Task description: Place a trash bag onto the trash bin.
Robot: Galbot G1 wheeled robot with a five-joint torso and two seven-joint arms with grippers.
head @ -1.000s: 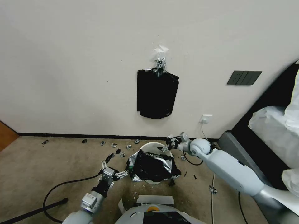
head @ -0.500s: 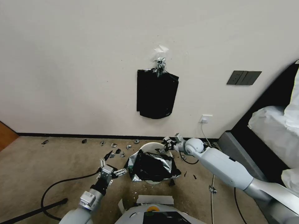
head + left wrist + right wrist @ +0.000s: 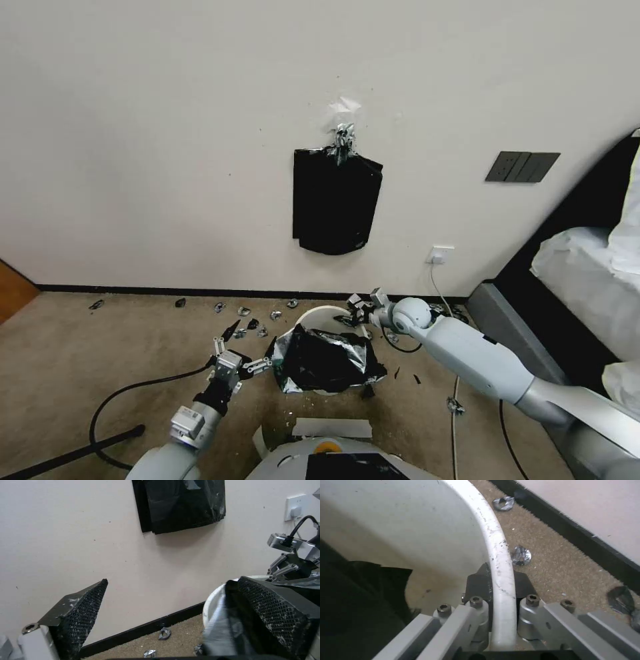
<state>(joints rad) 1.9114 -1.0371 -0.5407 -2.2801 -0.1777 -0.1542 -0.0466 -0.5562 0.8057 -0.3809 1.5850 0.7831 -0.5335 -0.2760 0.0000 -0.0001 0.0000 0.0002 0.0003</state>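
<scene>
1. The left tool [image 3: 241, 361] hovers low over the carpet [image 3: 100, 360], just left of the bin [image 3: 319, 312], its fingers [image 3: 80, 610] spread wide and holding nothing. In the left wrist view one finger lies right against the bag's crinkled edge.
2. The bag [image 3: 327, 360] is draped over the near side of the bin, glossy and rumpled, spilling down the near wall; the far part of the rim is bare.
3. The right tool [image 3: 355, 309] reaches in from the right to the bin's far-right rim. In the right wrist view its fingers [image 3: 479, 585] are clenched on the rim [image 3: 500, 562], one inside the wall and one outside.
4. Small black scraps [image 3: 243, 311] lie on the carpet between the bin and the skirting.
5. On the wall beyond, a flat black bundle [image 3: 335, 203] hangs above the bin.
</scene>
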